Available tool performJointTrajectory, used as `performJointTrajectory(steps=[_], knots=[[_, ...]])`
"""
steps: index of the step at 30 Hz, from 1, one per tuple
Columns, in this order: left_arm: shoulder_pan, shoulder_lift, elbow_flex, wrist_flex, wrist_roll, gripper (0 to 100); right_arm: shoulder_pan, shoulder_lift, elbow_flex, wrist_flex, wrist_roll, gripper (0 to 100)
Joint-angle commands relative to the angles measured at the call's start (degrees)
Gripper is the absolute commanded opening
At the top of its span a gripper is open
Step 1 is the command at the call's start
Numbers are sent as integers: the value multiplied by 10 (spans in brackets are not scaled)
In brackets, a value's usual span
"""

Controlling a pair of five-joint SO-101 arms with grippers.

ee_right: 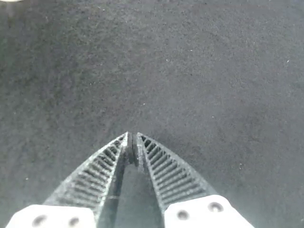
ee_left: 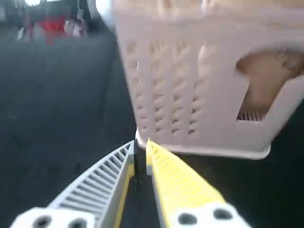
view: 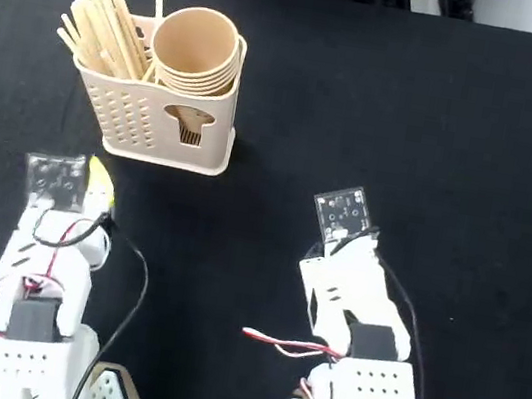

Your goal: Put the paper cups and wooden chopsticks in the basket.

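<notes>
Left claw (ee_left: 141, 146) and right claw (ee_right: 132, 141) are closed, empty; beyond the left, chopsticks (view: 101, 27) are leaning at a slant in the basket (view: 140, 129).

One beige perforated plastic basket (view: 171, 129) sits on one black table (view: 438, 136). In it are a single nested stack of tan paper cups (view: 197, 47), about six rims showing, and one bundle of pale wooden chopsticks (view: 106, 27), more than ten but too tightly bunched for an exact count. Two white robot arms are at the near edge, the left arm (view: 44, 271) and the right arm (view: 360, 321). Each has one two-fingered hand: the left hand (ee_left: 140, 145) and the right hand (ee_right: 132, 137).
</notes>
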Motion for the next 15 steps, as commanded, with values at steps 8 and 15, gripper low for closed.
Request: performJointTrajectory(steps=[8, 15], knots=[[-34, -31, 29, 236, -5, 54, -10, -7, -19, 104, 4, 12], [-30, -29, 58, 281, -6, 54, -9, -8, -19, 126, 6, 12]])
